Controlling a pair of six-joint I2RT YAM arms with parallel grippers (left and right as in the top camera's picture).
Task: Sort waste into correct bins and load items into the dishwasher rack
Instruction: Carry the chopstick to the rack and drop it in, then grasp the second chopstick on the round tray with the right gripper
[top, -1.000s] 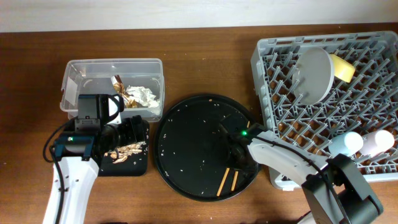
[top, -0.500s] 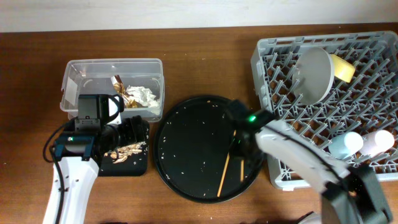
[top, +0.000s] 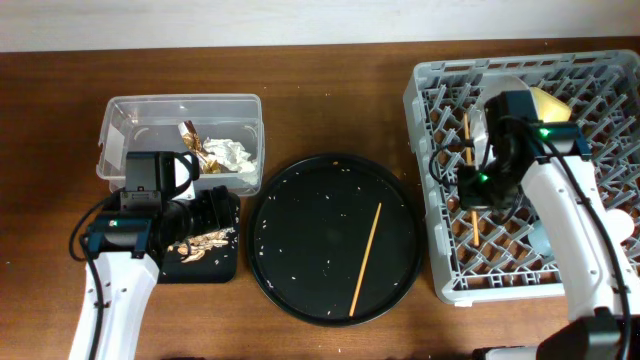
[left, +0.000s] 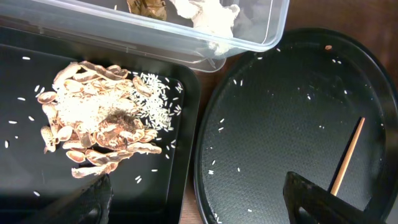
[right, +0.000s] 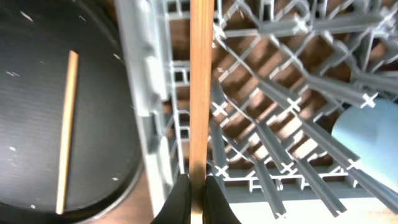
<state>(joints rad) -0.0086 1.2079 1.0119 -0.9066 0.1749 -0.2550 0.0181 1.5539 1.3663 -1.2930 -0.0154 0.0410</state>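
My right gripper (top: 478, 192) is shut on one wooden chopstick (top: 468, 150) and holds it over the left part of the grey dishwasher rack (top: 440, 270). In the right wrist view the chopstick (right: 201, 93) runs straight up from the pinched fingers (right: 193, 194). The other chopstick (top: 367, 258) lies on the round black tray (top: 300, 230). The plate (top: 505, 120), yellow bowl (top: 553, 108), blue cup (right: 367, 130) and pink cup (top: 626, 225) are in the rack. My left gripper (left: 199, 205) is open and empty, over the small black tray (left: 186, 137) with food scraps (left: 99, 134).
The clear box (top: 130, 115) at the back left holds a white tissue (top: 228, 152) and a gold wrapper (top: 192, 135). Rice grains are scattered on the round tray and the small tray. Bare wooden table (top: 330, 100) lies between the box and the rack.
My right gripper has picked one chopstick off the round tray and carried it right and back, over the rack. The other chopstick stays on the tray. The left arm has not moved.
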